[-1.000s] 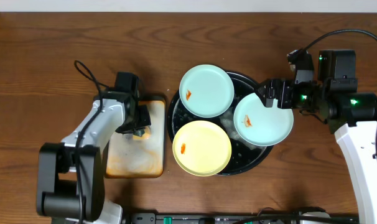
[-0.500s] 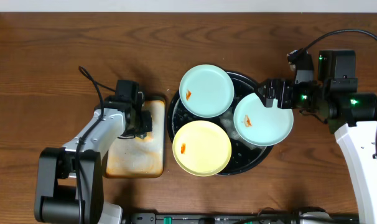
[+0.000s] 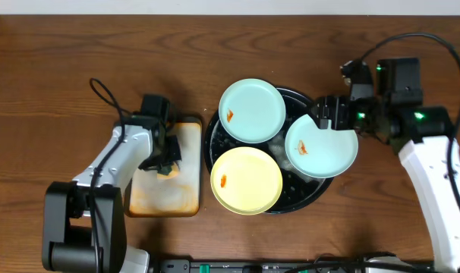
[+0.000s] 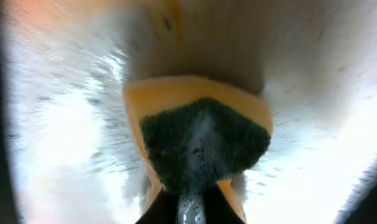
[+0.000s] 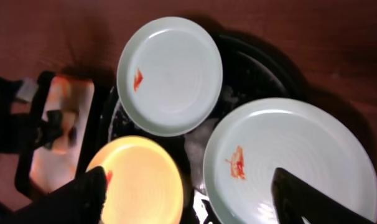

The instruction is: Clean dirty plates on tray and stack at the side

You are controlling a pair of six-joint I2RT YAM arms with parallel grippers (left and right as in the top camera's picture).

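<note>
Three plates lie in the round black tray (image 3: 307,192), which holds white foam. A mint plate (image 3: 251,111) with an orange smear is at the back. A second smeared mint plate (image 3: 321,145) is at the right and a yellow plate (image 3: 246,180) at the front. My right gripper (image 3: 326,115) is open and empty, hovering over the right mint plate's far edge. The right wrist view shows its jaws (image 5: 188,199) wide apart above the right mint plate (image 5: 294,165), the yellow plate (image 5: 135,180) and the back mint plate (image 5: 170,74). My left gripper (image 3: 168,161) is shut on an orange-and-green sponge (image 4: 198,143).
A smaller rectangular black-rimmed tray (image 3: 165,196) with an orange-stained white surface sits left of the round tray, under my left gripper; it also shows in the right wrist view (image 5: 64,124). Bare brown wood tabletop (image 3: 382,220) surrounds both. Cables trail from both arms.
My left gripper has slid toward the table's front over the small rectangular tray, sponge still in it. My right arm has shifted slightly left. The plates have not moved.
</note>
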